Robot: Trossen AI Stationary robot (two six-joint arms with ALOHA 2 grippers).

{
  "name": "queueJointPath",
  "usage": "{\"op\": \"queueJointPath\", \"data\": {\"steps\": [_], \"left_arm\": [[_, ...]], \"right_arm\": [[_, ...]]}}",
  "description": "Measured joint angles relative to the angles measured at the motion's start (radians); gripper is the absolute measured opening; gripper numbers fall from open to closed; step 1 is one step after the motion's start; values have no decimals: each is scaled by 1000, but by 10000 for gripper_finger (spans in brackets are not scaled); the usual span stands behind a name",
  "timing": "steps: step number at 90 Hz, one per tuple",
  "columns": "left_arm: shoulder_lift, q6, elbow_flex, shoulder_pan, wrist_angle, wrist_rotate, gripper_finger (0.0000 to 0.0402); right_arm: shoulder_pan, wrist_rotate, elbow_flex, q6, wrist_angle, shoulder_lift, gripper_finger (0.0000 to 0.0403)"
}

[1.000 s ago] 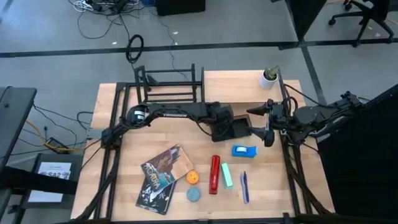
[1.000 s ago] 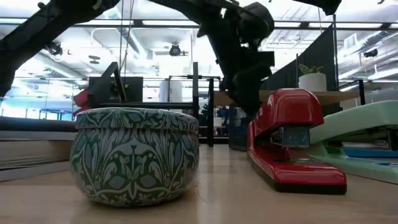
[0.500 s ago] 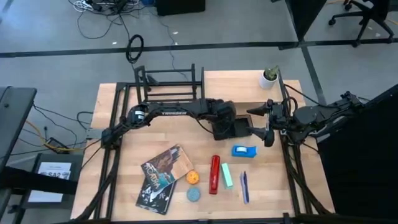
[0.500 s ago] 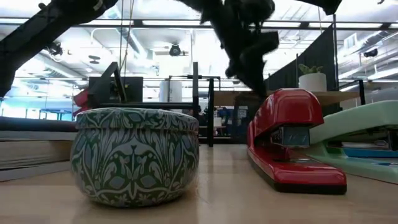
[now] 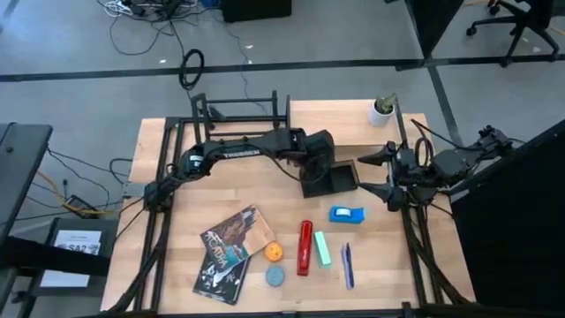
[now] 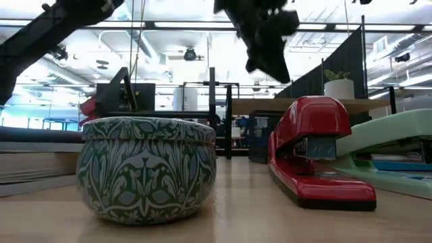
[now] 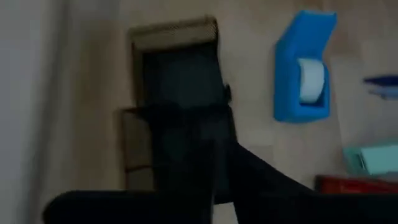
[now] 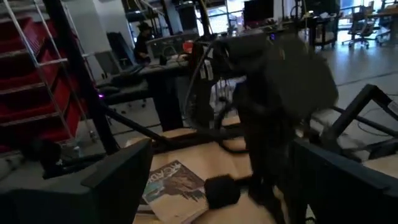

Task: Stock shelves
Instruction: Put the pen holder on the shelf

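Observation:
The shelves stand along the far edge: a black metal-tube rack (image 5: 238,119) and a light wooden plank (image 5: 340,119) carrying a white plant pot (image 5: 381,110). My left gripper (image 5: 318,170) hangs shut in the air over the near left side of a black mesh box (image 5: 341,177), which rests on the table. The left wrist view looks down on the box (image 7: 174,68) and a blue tape dispenser (image 7: 305,68). My right gripper (image 5: 385,174) stands open to the right of the box, empty, with its fingers (image 8: 118,180) wide apart.
On the near half of the table lie a blue tape dispenser (image 5: 346,214), a red stapler (image 5: 305,247), a mint stapler (image 5: 322,249), pens (image 5: 347,265), an orange ball (image 5: 274,252), a patterned tin (image 6: 148,169) and books (image 5: 231,252). Black frame rails run along the table's sides.
My left gripper has risen from beside the black mesh box and gone a little toward the far edge; the box has stayed on the table. My right gripper has drawn back slightly toward the table's right edge.

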Motion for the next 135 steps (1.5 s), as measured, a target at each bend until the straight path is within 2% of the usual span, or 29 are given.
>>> {"op": "queueJointPath", "data": {"steps": [15,22,28,38,53,70,79,102,121,129,135], "left_arm": [[67,-25,-1,18,-16,-13,130],[90,-32,0,22,-18,-71,161],[104,-29,0,18,-14,-127,176],[110,-27,0,16,-11,-156,180],[90,-27,14,-9,-15,-170,169],[60,34,22,-14,21,-312,165],[75,74,19,-1,20,-330,165],[127,70,20,40,10,-257,135],[123,51,22,42,11,-123,59],[122,51,22,42,10,-109,19],[122,49,22,40,6,-97,6]], "right_arm": [[0,4,0,1,0,20,346],[0,6,0,2,0,31,346],[0,6,0,2,-2,38,346],[0,6,0,3,-1,47,346],[0,6,0,2,-3,51,346],[0,6,0,-14,-1,52,346],[0,5,0,-15,-2,52,346],[0,3,0,-14,-3,52,346],[0,3,0,-8,-4,52,346],[0,3,0,-8,-5,52,346],[0,3,0,-8,-4,52,346]]}}
